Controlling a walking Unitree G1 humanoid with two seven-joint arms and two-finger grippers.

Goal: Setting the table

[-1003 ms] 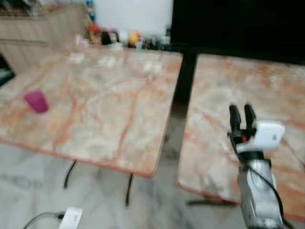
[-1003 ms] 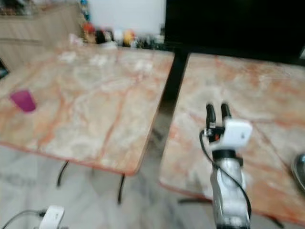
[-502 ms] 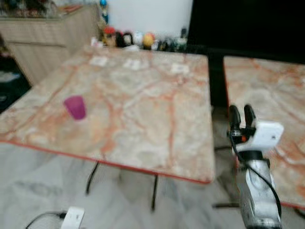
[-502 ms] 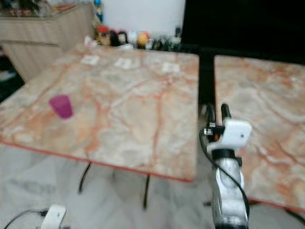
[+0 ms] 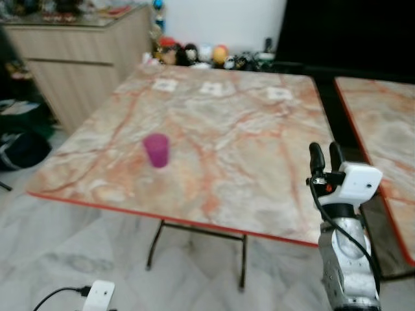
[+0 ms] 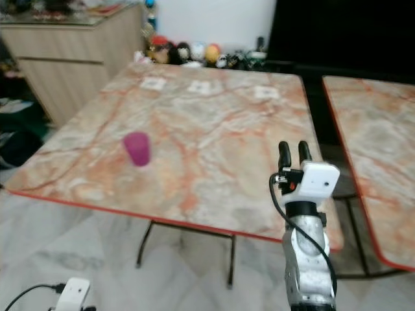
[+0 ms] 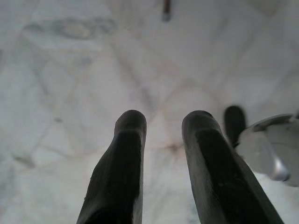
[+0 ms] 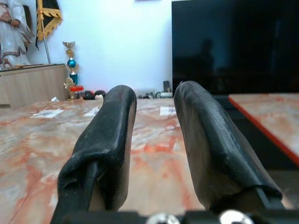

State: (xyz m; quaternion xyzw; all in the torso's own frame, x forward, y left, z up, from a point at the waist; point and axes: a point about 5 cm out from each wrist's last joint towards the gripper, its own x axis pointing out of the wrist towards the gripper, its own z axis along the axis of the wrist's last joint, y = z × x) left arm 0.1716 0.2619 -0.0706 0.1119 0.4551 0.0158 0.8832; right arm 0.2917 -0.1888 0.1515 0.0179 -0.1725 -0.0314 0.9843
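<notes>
Right gripper (image 5: 326, 150) raised over near right corner of square marble-patterned table with red edging (image 5: 227, 139); two long black fingers (image 8: 105, 144) pointing forward, about level, parted by a narrow gap, holding nothing. White wrist camera housing (image 5: 356, 183) just behind fingers, black cable looped down silver forearm. Small magenta plastic cup (image 5: 157, 150) upright on left-centre of tabletop, well apart from right gripper, nothing touching it. Three small white cards (image 5: 213, 88) in a row near far edge. Second marble-patterned table (image 5: 382, 123) to the right, separated by a dark gap. Row of small coloured figurines (image 5: 194, 54) beyond far edge, beside light wooden cabinet (image 5: 84, 55). Left gripper (image 7: 166, 161) hanging low over pale marbled floor tiles (image 7: 70, 84), fingers slightly apart, empty.
</notes>
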